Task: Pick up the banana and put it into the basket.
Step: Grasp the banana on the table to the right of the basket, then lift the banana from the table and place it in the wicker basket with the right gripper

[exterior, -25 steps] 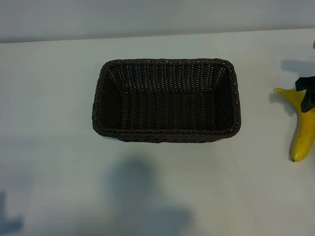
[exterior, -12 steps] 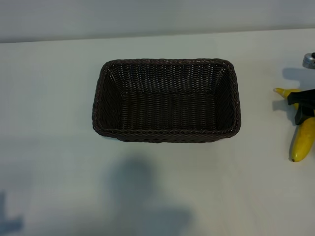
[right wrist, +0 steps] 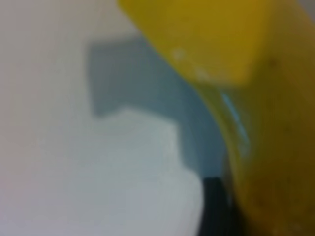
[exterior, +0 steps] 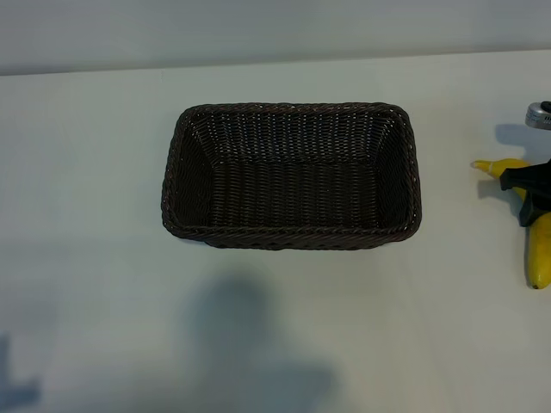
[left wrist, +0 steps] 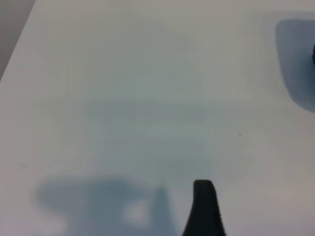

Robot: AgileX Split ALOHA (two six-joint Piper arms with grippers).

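Observation:
The yellow banana lies on the white table at the far right, its stem tip pointing toward the basket. My right gripper straddles its upper half, and the black fingers close in on it. In the right wrist view the banana fills the right side of the frame, with one dark finger pressed against its side. The dark-brown woven basket stands in the middle of the table with nothing in it. Of my left gripper only one dark fingertip shows, over bare table, holding nothing.
The white table runs around the basket on all sides. A grey wall edge borders the back. A metal part of the right arm shows at the right edge. Arm shadows fall on the front of the table.
The right gripper has come down across the banana and narrowed its fingers. The banana has turned a little, its lower end sliding right and its stem tip left. Basket unmoved.

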